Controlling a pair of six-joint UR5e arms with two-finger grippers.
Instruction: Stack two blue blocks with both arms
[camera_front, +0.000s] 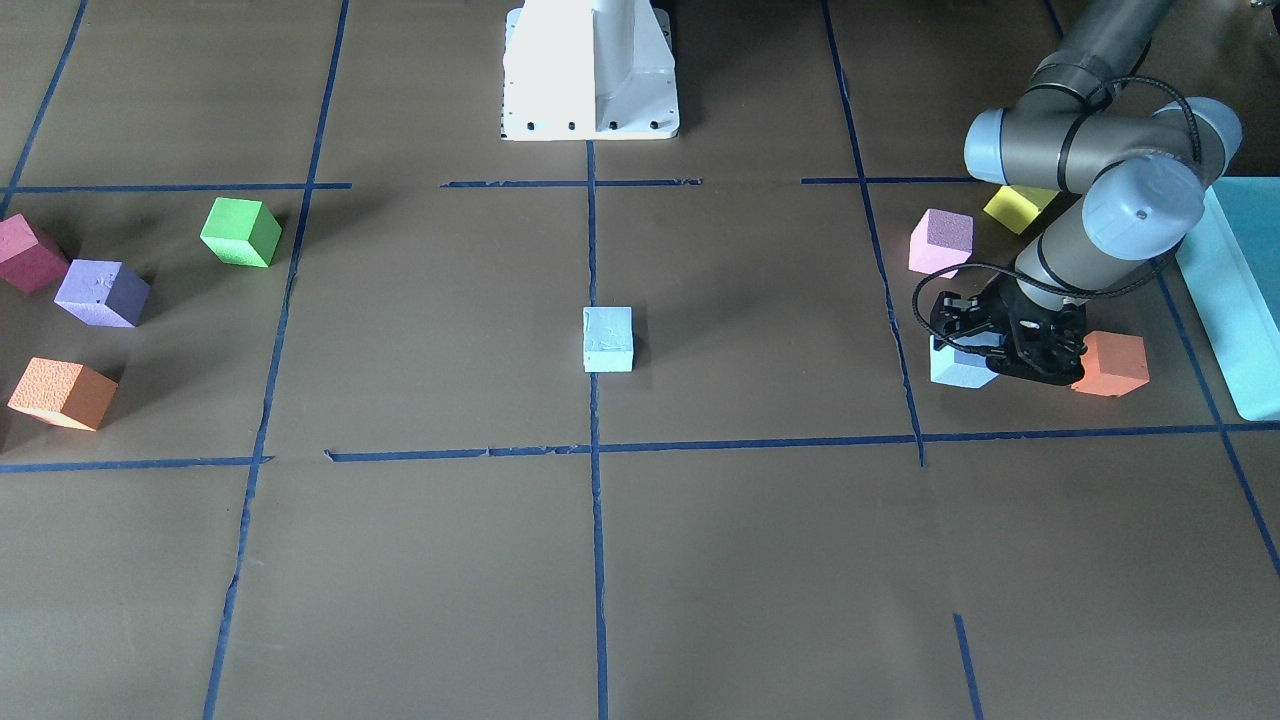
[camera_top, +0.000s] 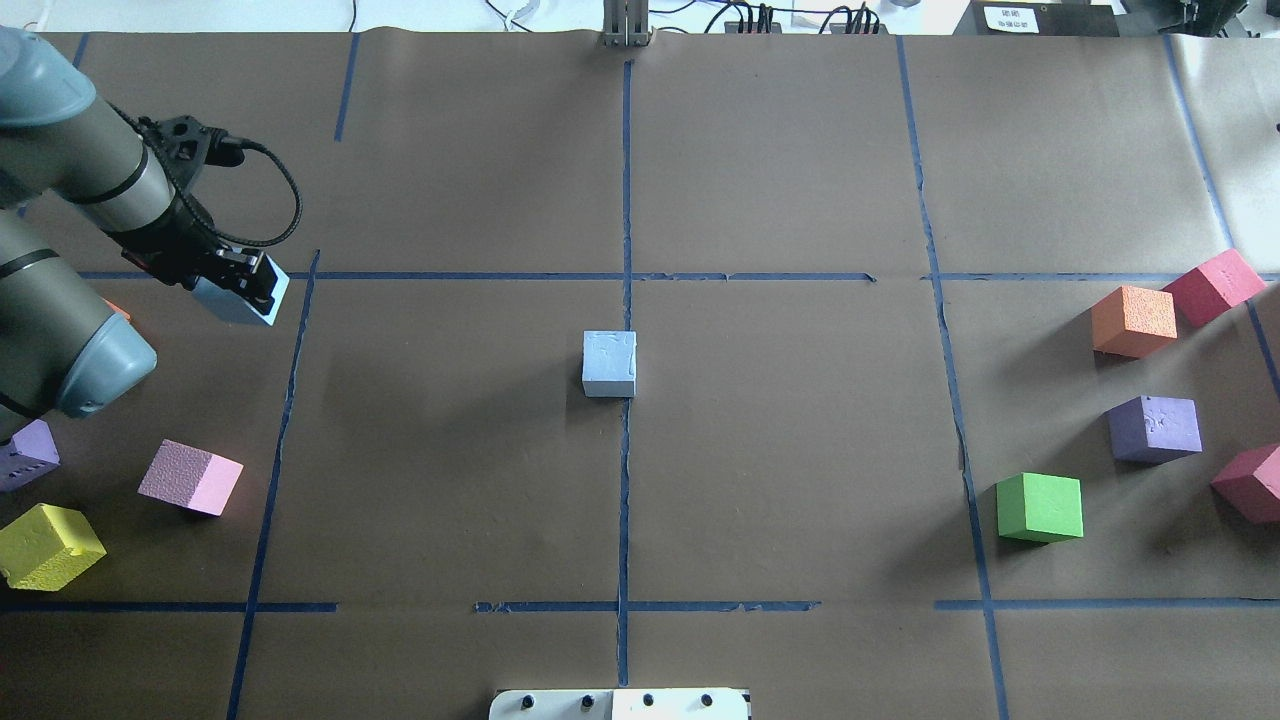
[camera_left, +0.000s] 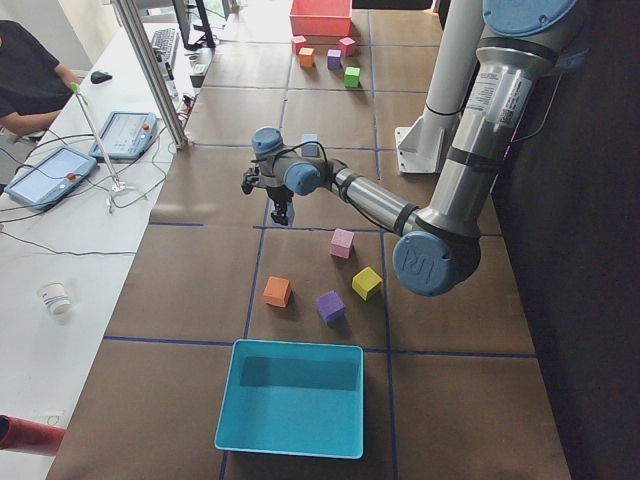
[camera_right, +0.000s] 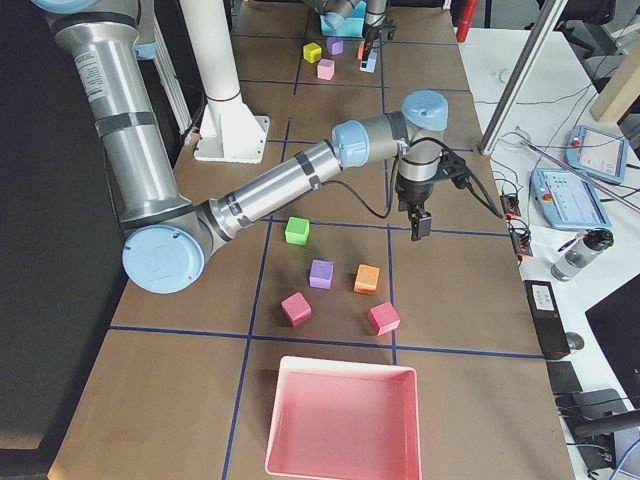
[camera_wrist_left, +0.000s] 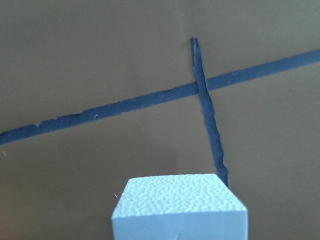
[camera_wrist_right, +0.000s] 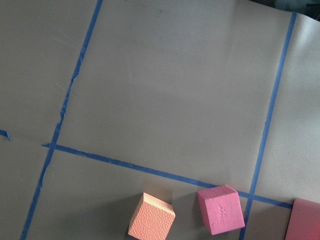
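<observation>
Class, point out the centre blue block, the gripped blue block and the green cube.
centre blue block (camera_top: 609, 363), overhead view, top face.
gripped blue block (camera_wrist_left: 180, 200), left wrist view, top face.
green cube (camera_top: 1040, 505), overhead view, top face.

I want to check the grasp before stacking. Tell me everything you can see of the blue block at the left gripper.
The blue block is a small light sky-blue cube, foam by its look, with a pebbly top face. It sits between the jaws of the left gripper, which appear shut on it. It is near a crossing of blue tape lines, with an orange cube close beside the gripper. Whether it touches the brown paper or hangs just above cannot be told.
</observation>
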